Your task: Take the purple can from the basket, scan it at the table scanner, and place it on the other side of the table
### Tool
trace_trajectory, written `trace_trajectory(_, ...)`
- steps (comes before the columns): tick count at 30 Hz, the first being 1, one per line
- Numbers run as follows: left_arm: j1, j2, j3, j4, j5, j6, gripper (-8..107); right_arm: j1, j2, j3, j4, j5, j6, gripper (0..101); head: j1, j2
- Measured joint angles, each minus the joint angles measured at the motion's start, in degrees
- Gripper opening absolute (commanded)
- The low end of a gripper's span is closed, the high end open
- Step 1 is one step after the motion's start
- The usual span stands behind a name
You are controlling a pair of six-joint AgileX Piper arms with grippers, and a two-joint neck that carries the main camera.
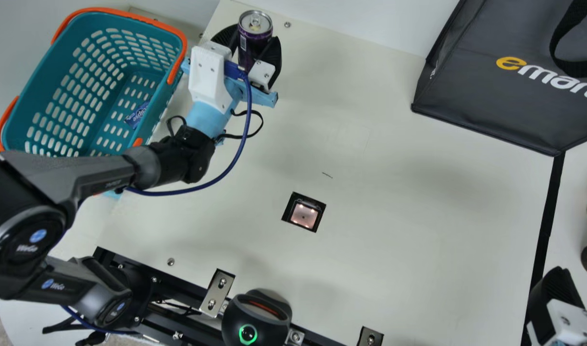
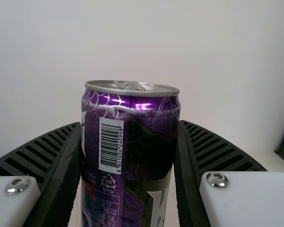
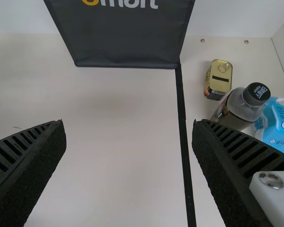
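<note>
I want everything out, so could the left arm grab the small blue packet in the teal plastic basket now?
Probably not: its end effector is shut around the purple metal can outside the basket, though the basket's open top seems to leave the packet free.

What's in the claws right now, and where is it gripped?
The left claw grips the purple can by its sides, below the rim. The right claw is open and holds nothing.
</note>
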State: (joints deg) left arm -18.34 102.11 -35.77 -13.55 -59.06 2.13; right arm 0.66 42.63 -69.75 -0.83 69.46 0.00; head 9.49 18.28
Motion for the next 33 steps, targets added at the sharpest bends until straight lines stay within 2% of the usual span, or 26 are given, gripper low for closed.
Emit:
trace_trajectory(17,0.86,9.25,-4.24,0.76,-8.09,-2.13,-8,0.00,0.00,0.00,0.00,0.01,0.00,95,0.00,0.00)
trace_trajectory(33,2.03,14.64,-10.40,1.98,-8.13,-3.79,-8,0.00,0.00,0.00,0.00,0.01,0.00,95,0.00,0.00)
